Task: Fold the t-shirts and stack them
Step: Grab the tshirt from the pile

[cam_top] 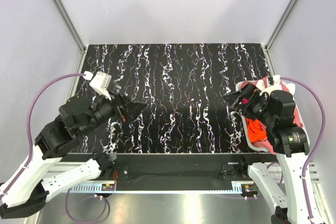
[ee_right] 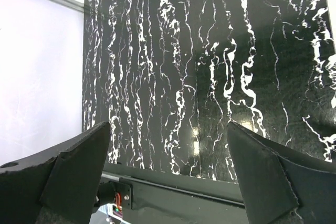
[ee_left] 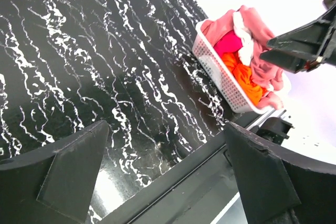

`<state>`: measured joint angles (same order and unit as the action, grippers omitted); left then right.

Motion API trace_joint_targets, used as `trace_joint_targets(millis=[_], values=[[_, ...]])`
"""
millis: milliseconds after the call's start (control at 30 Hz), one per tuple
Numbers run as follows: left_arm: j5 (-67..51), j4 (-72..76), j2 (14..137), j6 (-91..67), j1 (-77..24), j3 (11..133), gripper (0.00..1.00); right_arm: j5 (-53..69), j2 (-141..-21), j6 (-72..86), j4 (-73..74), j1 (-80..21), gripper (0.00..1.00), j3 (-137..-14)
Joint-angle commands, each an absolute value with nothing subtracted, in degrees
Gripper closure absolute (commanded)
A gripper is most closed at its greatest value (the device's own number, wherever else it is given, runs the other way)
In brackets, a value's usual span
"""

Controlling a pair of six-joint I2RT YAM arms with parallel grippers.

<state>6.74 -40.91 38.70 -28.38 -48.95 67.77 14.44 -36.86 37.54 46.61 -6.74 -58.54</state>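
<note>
Several t-shirts point(ee_left: 242, 73), pink, magenta and orange, sit bunched up in the white basket point(ee_left: 220, 74) at the right edge of the black marbled table point(cam_top: 178, 77). The right gripper point(cam_top: 234, 99) hangs right by the basket, and the left gripper point(cam_top: 137, 109) is well apart from it. Both are spread wide, holding nothing.

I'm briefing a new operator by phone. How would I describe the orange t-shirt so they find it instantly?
Go to the right edge of the black marbled table, where a white slatted basket holds bunched shirts. The orange t-shirt lies crumpled toward its near end, beside a magenta shirt and a salmon-pink shirt; it's the only orange cloth.
</note>
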Motion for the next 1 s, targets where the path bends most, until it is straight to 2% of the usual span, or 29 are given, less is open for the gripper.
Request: trace_joint_targets(millis=[0,167,267,367,400,500,667,833,967], values=[[8.3,-41.4,38.9,-26.0,-49.1,68.5,0.01,10.7,-36.4,38.2,47.5,-6.9,0.0,-59.7],[12.6,-41.5,41.6,-20.3,-49.2,67.8,0.01,0.5,-35.5,37.9,50.0,-7.0,0.0,-61.6],[16.9,-41.6,43.3,-17.4,-49.2,67.1,0.01,-9.2,-37.3,39.1,51.5,-7.0,0.04,-64.8],[17.8,-40.7,45.3,-15.2,-49.1,66.3,0.01,-20.2,-44.9,38.7,55.2,-7.0,0.1,-69.6],[17.4,-40.7,46.0,-14.2,-49.1,66.1,0.01,-27.0,-50.5,38.9,56.7,-6.9,0.1,-72.6],[17.9,-40.3,46.3,-12.1,-49.2,64.9,0.01,-36.8,-58.6,43.4,64.2,-6.0,0.09,-77.4],[22.3,-39.2,44.1,-10.5,-49.1,61.0,0.01,-41.0,-60.2,46.9,63.7,1.4,0.12,-77.3],[21.4,-36.8,39.6,-11.2,-49.2,55.4,0.01,-35.9,-65.6,42.9,60.1,13.6,0.18,-76.8],[20.8,-36.1,38.1,-12.4,-49.1,53.0,0.01,-37.4,-67.9,41.1,59.0,16.2,0.2,-75.9]])
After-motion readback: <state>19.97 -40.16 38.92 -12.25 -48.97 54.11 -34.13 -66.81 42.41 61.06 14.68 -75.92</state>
